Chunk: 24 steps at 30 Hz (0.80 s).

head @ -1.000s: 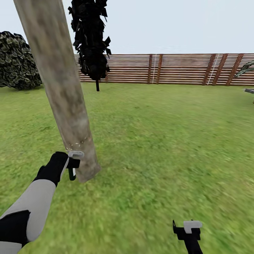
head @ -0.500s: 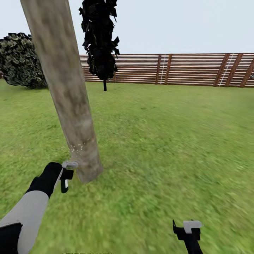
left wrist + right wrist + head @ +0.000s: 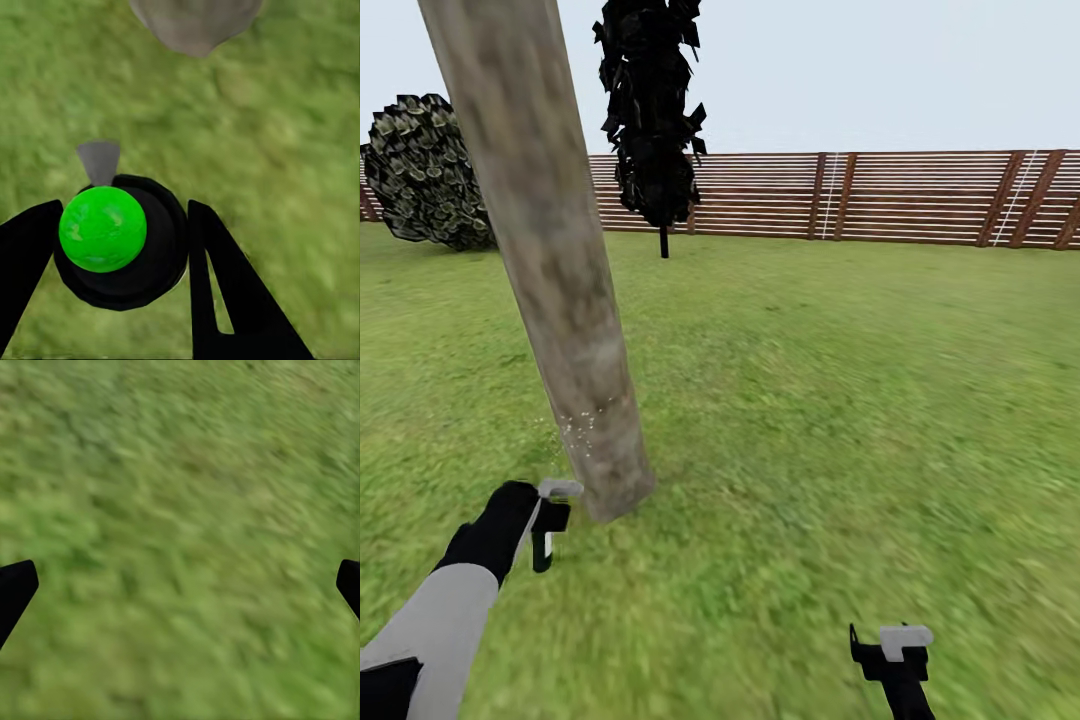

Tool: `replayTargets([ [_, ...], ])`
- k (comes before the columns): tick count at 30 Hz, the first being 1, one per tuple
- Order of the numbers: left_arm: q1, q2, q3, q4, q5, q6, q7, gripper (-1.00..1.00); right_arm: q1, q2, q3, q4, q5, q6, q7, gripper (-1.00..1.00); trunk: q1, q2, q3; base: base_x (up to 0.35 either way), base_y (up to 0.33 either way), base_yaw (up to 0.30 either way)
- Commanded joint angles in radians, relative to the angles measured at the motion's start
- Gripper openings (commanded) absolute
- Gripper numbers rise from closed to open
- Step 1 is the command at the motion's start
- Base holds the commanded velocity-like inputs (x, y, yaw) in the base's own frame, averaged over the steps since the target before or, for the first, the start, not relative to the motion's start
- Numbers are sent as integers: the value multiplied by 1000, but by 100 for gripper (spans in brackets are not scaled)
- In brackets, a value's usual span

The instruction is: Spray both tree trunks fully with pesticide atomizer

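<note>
The left end effector [image 3: 550,520] is closed on the atomizer [image 3: 543,545], low at the near left of the head view. In the left wrist view the two black fingers [image 3: 217,277] sit on either side of the atomizer [image 3: 124,244], a dark round body with a bright green top. A grey nozzle [image 3: 99,159] points away from the body toward the trunk [image 3: 196,22].

The trunk [image 3: 545,260] is a mottled grey-brown column that leans across the left part of the head view and meets the lawn [image 3: 830,400] just beyond and to the right of the left end effector. Pale specks [image 3: 578,428] dot the lower trunk, above the atomizer.

The right end effector [image 3: 890,650] hangs at the near right, well apart from the trunk. It is open: its fingertips [image 3: 15,585] stand wide apart in the right wrist view, with only blurred grass [image 3: 180,540] between them.

At the far end of the lawn a slatted brown fence [image 3: 880,195] runs across. A black conifer [image 3: 653,110] stands before it, and a round dark bush [image 3: 425,170] lies at the far left.
</note>
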Motion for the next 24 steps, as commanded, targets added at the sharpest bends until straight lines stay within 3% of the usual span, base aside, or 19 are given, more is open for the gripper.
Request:
replayTargets([
  [1, 7, 10, 3, -2, -1, 3, -10, -100, 0, 0, 9, 0, -5, -2, -5, 100, 0, 0, -1, 8, -5, 0],
  [2, 23, 25, 3, -7, 0, 3, -10, -100, 0, 0, 9, 0, -5, -2, -5, 100, 0, 0, -1, 3, -2, 0],
  [6, 33, 29, 4, 3, 1, 2, -9, -100, 0, 0, 9, 0, -5, -2, -5, 100, 0, 0, -1, 0, 0, 0],
  [8, 36, 17, 3, 11, 2, -8, -7, -100, 0, 0, 9, 0, -5, -2, -5, 100, 0, 0, -1, 0, 0, 0],
  [12, 36, -3, 10, 67, 5, -133, 24, -100, 0, 0, 9, 0, -5, -2, -5, 100, 0, 0, -1, 0, 0, 149],
  [17, 37, -22, 8, 74, 21, -152, 35, -100, 0, 0, 9, 0, -5, -2, -5, 100, 0, 0, -1, 0, -10, 216],
  [24, 37, -36, -1, 123, 33, -156, 66, -100, 0, 0, 9, 0, -5, -3, -6, 100, 0, 0, -1, 22, -237, 14],
])
